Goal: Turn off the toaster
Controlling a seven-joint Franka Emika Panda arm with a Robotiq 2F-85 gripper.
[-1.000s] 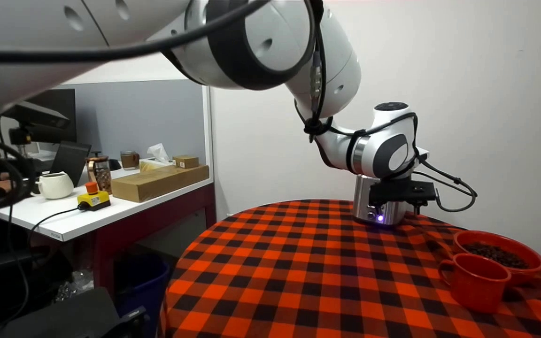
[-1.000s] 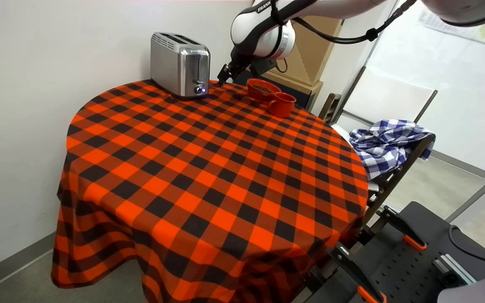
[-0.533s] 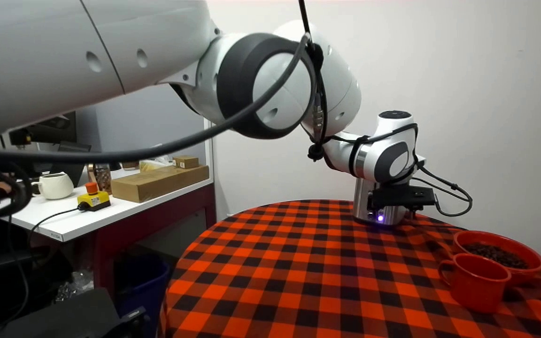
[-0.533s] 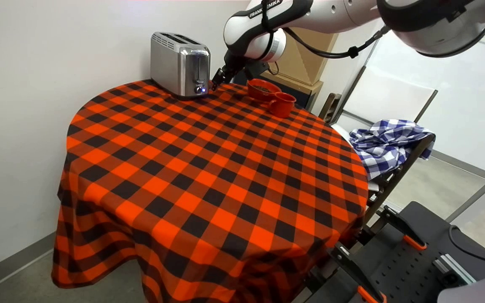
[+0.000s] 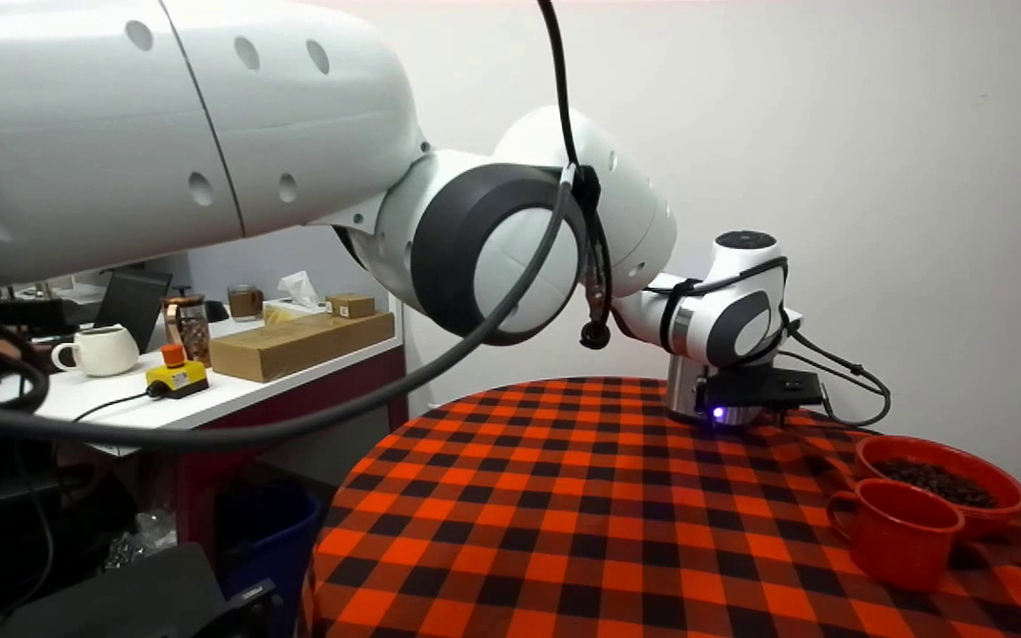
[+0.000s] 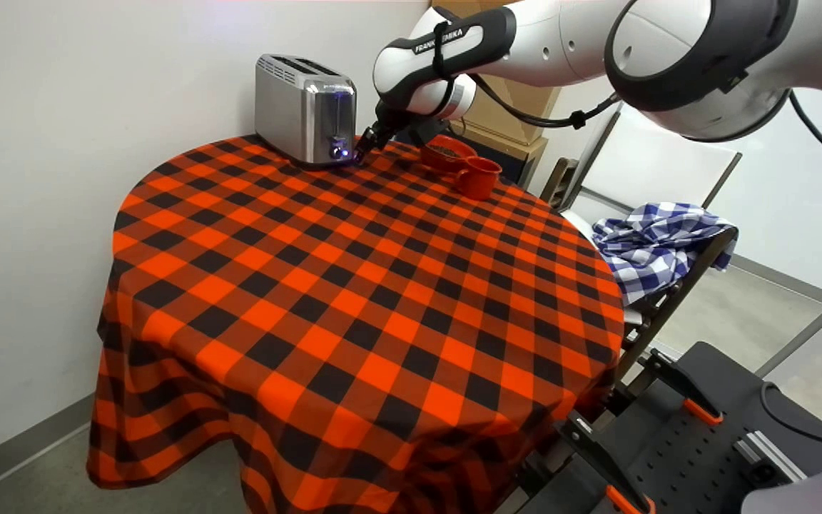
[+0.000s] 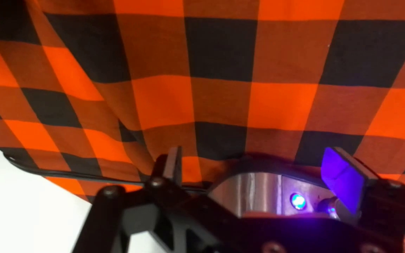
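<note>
The arm [image 6: 568,39] has dropped since the earlier frame, its jaws parted just beside the toaster [image 6: 282,111]. In an exterior view we find, left to right, pale wall [image 6: 111,78], toaster on the check-covered worktop [image 6: 354,285], red bowl [image 6: 434,161], red mug [image 6: 481,180], chair [image 6: 668,164] bearing rumpled cloth [image 6: 657,246].

parted gripper [image 7: 253,165] hanging below the wrist [image 5: 741,310]
the fingers [image 7: 169,167] stand well apart, facing each other, one pad [image 7: 343,182] tinted violet; above and behind them, the white arm [image 5: 236,124] stretches back, its large joint [image 5: 502,257] higher than the gripper.
</note>
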